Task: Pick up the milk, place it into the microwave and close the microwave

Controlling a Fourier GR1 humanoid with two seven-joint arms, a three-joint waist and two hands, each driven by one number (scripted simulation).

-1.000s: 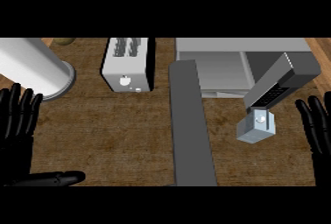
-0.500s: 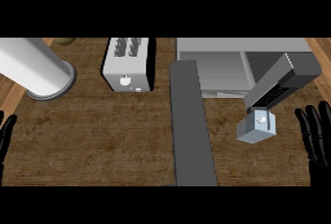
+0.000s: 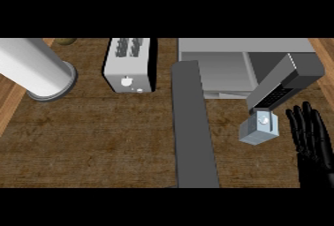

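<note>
1. The right hand (image 3: 314,145) comes in at the near right corner of the counter (image 3: 98,141). Its fingers are straight and slightly spread, pointing toward the far edge, and it grasps nothing.
2. The milk (image 3: 257,132), a pale blue-grey carton with a round white cap, stands on the counter near the right edge. It is just left of the hand's fingers with a narrow gap between them, and it is outside the microwave.
3. A long dark grey door (image 3: 194,132) runs from the near edge toward the far edge through the middle of the counter, left of the milk.
4. A dark slab with a keypad (image 3: 284,81) slants from just beyond the milk up to the microwave's right side. Its near end meets the carton's top in this view, but whether they touch cannot be told.
5. The microwave (image 3: 222,75) sits at the far right of the counter, and the door's far end meets its near left corner.
6. A white toaster (image 3: 130,64) stands at the far edge, left of the door.
7. A big white cylinder (image 3: 32,66) fills the far left corner.
8. A small olive thing (image 3: 63,41) lies at the far edge between the cylinder and the toaster, too small to identify.
</note>
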